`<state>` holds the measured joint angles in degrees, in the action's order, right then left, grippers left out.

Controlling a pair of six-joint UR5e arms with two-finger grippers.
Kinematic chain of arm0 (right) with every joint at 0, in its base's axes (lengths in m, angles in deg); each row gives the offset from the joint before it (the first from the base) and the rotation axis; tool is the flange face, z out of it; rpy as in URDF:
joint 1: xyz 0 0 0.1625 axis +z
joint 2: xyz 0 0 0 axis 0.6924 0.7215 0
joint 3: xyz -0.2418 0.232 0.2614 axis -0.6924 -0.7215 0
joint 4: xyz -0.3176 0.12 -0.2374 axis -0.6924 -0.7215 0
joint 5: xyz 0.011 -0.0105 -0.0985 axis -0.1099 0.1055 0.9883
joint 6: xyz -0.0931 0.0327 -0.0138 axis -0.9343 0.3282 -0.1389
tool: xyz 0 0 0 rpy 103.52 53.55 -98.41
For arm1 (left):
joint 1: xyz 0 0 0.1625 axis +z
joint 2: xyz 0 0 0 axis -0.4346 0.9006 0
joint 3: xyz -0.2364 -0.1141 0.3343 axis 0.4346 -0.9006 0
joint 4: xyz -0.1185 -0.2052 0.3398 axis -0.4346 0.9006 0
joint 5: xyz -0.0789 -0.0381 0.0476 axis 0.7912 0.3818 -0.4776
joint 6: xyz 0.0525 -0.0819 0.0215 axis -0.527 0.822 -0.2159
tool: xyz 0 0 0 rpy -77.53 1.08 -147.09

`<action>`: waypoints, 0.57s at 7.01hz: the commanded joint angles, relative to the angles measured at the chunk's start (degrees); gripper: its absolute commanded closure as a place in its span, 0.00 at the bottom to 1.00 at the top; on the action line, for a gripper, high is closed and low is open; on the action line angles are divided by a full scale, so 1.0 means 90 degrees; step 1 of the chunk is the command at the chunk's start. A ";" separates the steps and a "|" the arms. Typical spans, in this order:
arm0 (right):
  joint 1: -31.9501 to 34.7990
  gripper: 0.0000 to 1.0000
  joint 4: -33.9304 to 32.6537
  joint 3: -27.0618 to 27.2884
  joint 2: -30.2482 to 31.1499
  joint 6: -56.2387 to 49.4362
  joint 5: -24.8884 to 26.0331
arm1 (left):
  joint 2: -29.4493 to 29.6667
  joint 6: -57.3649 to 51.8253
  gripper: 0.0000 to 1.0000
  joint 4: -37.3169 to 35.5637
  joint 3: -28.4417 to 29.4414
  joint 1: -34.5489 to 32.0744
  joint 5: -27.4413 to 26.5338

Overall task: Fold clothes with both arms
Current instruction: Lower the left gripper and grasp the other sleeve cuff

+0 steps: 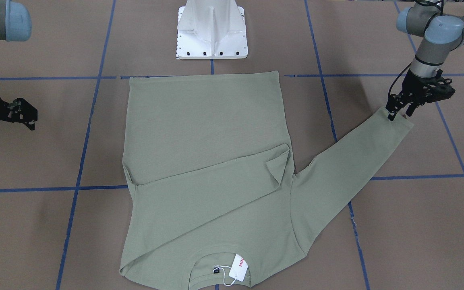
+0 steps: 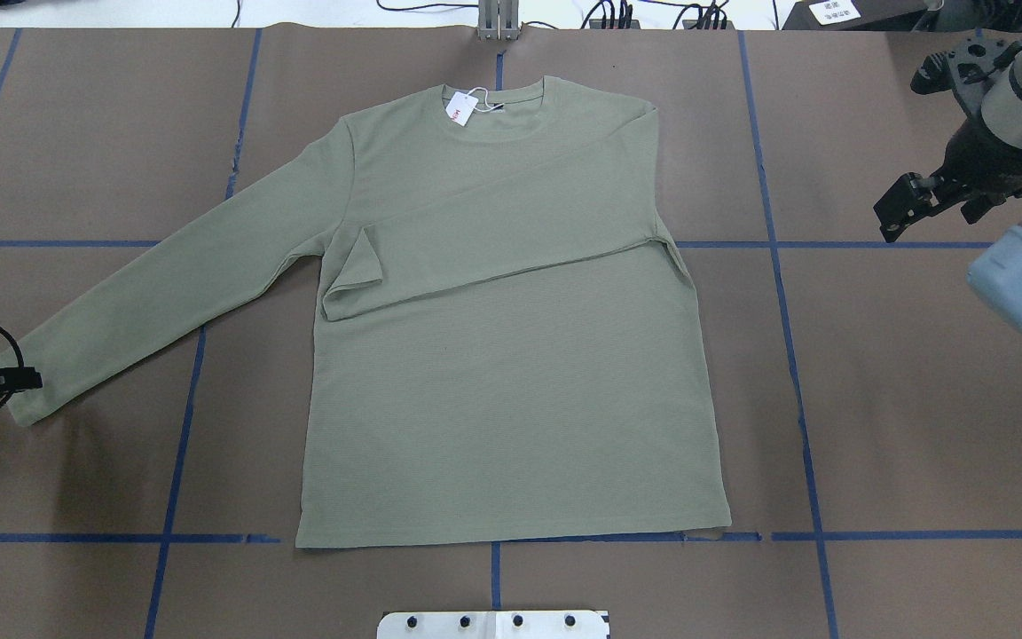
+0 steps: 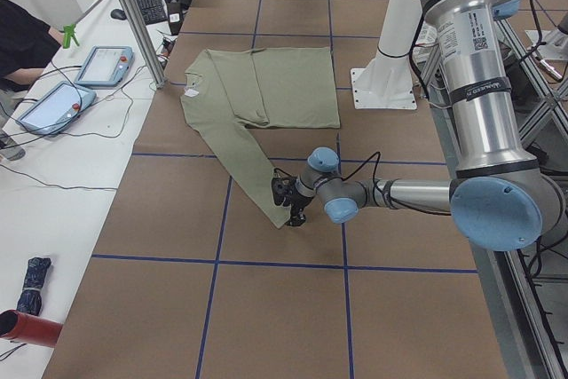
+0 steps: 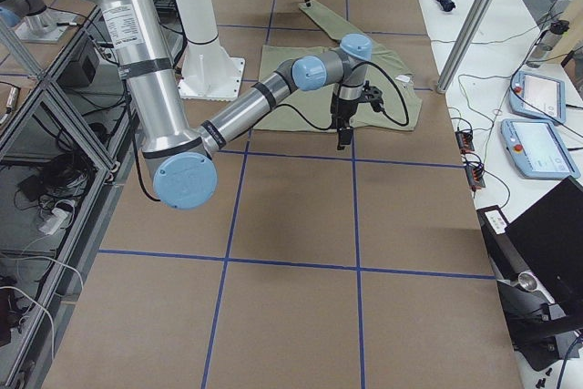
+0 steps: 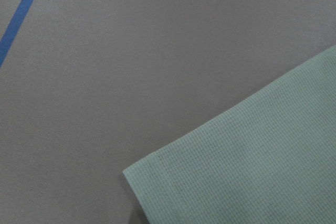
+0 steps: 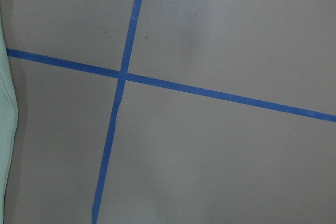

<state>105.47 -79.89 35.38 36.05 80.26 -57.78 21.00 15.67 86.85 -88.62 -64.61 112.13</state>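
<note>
Left claw (image 1: 399, 112) at cuff (image 1: 402, 124) of green shirt (image 1: 208, 133)

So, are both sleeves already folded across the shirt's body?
No, only one sleeve lies folded across the chest; the other sleeve stretches out flat to the side, the left gripper at its cuff.

Left gripper (image 1: 399, 114) reaches far out, right gripper (image 1: 30, 119) hovers; both jaws parted.

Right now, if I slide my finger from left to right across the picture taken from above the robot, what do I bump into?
left gripper → green shirt's stretched-out sleeve → white hang tag at the neck → right gripper
</note>
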 commanded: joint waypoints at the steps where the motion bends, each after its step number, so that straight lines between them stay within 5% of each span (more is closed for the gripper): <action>1: 0.0035 0.00 0.0000 0.0008 0.0000 0.0000 -0.0001 | 0.0020 0.0189 0.42 -0.0006 -0.0006 0.0010 0.0001; 3: 0.0035 0.00 0.0000 0.0008 0.0000 0.0000 -0.0001 | 0.0020 0.0269 0.77 -0.0016 -0.0016 0.0010 0.0011; 4: 0.0035 0.00 0.0000 0.0008 0.0000 0.0000 -0.0001 | 0.0020 0.0269 0.84 -0.0016 -0.0016 0.0010 0.0011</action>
<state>105.77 -79.89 35.45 36.05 80.25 -57.79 21.17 17.95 86.73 -88.76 -64.54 112.21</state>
